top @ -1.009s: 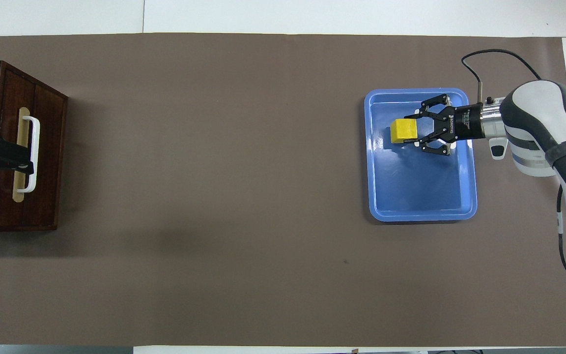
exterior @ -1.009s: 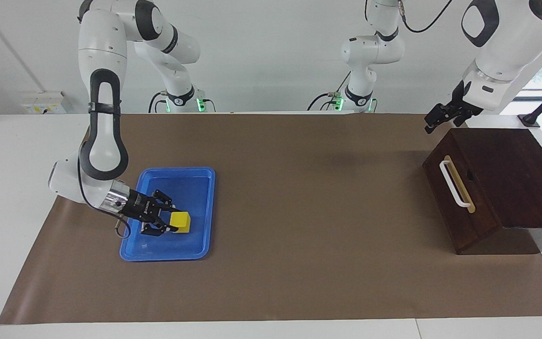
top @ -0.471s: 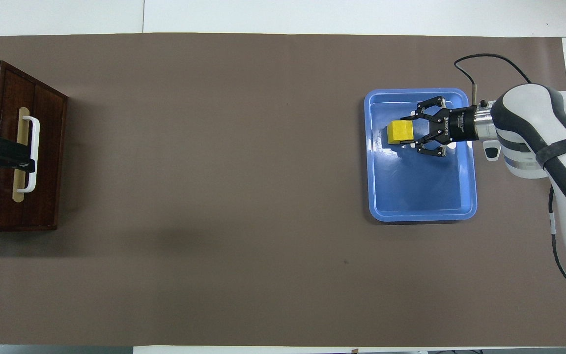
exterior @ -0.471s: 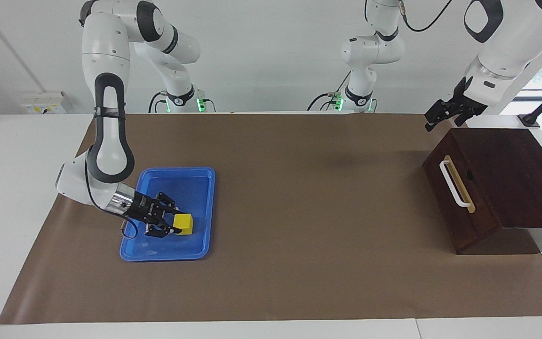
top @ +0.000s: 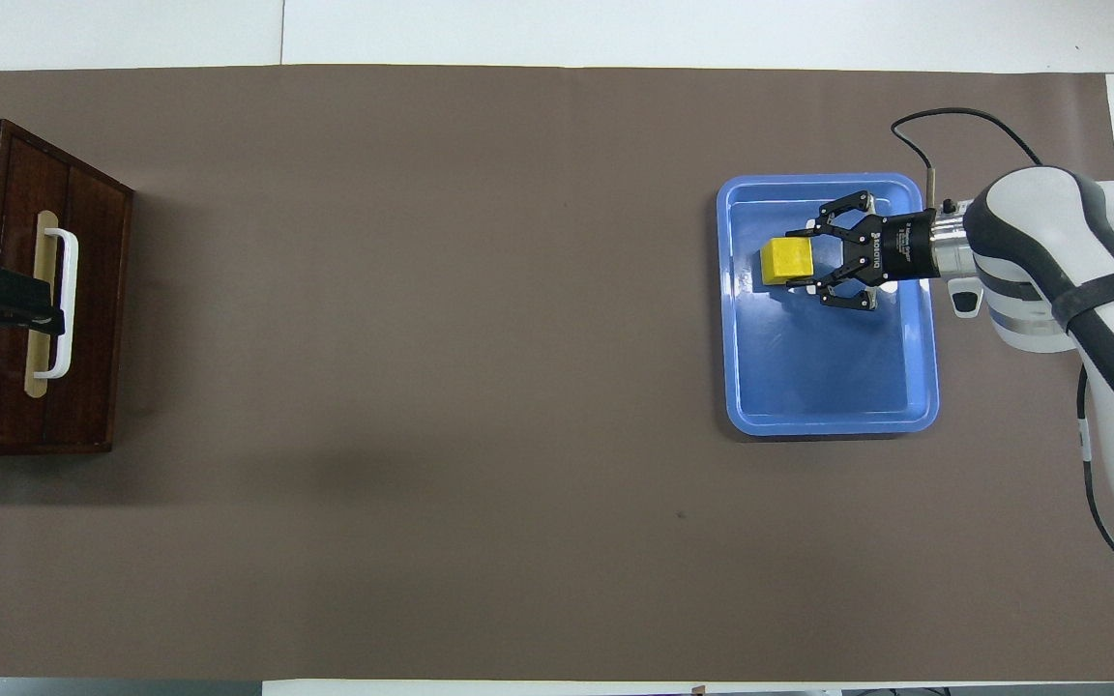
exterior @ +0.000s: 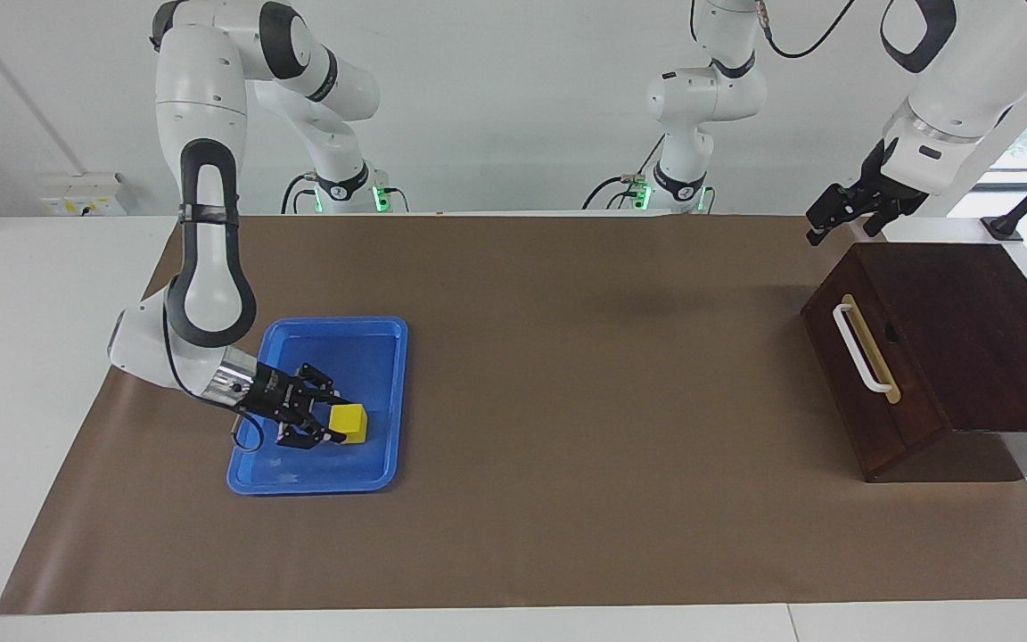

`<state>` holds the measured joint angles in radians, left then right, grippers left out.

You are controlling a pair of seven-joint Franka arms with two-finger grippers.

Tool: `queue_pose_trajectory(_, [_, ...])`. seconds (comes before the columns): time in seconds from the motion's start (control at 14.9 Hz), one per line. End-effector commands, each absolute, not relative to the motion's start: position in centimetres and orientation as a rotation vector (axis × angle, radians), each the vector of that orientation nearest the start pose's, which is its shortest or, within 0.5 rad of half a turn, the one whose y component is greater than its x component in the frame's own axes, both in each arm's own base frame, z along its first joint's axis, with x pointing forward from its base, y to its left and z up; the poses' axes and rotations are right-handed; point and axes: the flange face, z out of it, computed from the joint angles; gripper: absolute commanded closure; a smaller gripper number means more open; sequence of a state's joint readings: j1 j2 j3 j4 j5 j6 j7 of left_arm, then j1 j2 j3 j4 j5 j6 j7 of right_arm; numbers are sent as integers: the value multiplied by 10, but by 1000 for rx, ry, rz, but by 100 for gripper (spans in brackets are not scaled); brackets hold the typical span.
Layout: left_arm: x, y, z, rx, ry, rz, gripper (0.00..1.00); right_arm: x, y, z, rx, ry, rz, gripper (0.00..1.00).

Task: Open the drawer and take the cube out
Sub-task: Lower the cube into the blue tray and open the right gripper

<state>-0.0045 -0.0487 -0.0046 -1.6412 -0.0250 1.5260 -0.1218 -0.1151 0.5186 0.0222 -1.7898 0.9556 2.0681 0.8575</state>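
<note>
Currently, facing view: right gripper [exterior: 328,423] sits low inside the blue tray [exterior: 389,392], fingers opening, with the cube [exterior: 348,423] loose at their tips. The cube projects past the fingertips, toward the tray wall on the left arm's side. Whether the cube rests on the tray floor or hangs just above it, cannot tell. Left gripper [exterior: 825,221] hangs in the air over the corner of the drawer [exterior: 870,357] box nearest the robots, apart from the wood; its fingers are wide open with nothing between them. The drawer is shut, front flush with the box, and the white handle [exterior: 861,348] lies below this gripper, untouched. The mat [exterior: 585,401] covers the table between the tray and the drawer, which stand well apart at the two ends.

Overhead view: right gripper [top: 802,262] points across the tray [top: 828,420] toward the left arm's end, cube [top: 786,261] loose at its tips, in the tray half farther from the robots. Left gripper [top: 49,314] shows as a dark bar crossing over the handle [top: 67,261] of the drawer [top: 93,319]; it is raised, so the overlap is not contact. The mat [top: 422,387] shows between the two.
</note>
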Motion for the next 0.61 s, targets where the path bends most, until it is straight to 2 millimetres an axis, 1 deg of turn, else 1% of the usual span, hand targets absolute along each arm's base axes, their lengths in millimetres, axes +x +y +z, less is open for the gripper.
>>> queue_pose_trajectory(0.0, [532,-13,618,-3172,-149,121,0,643,-18,265,-1752,1664,614,11])
queue_pose_trajectory(0.07, [532,-14,617,-3172,-142,126,0,643,-17,270,-1753,1662,610,10])
queue_pose_trajectory(0.13, [532,-14,617,-3172,-147,126,0,644,-17,274,-1746,1669,607,5])
queue_pose_trajectory(0.2, [532,-14,617,-3171,-149,126,0,644,-16,279,-1745,1676,612,5])
queue_pose_trajectory(0.34, [531,-14,617,-3172,-142,130,0,646,-13,294,-1759,1653,643,4])
queue_pose_trajectory(0.4, [530,-11,617,-3172,-147,130,0,645,-12,303,-1795,1640,649,3])
queue_pose_trajectory(0.54, [531,-8,618,-3171,-171,123,0,638,-12,332,-1876,1624,623,0])
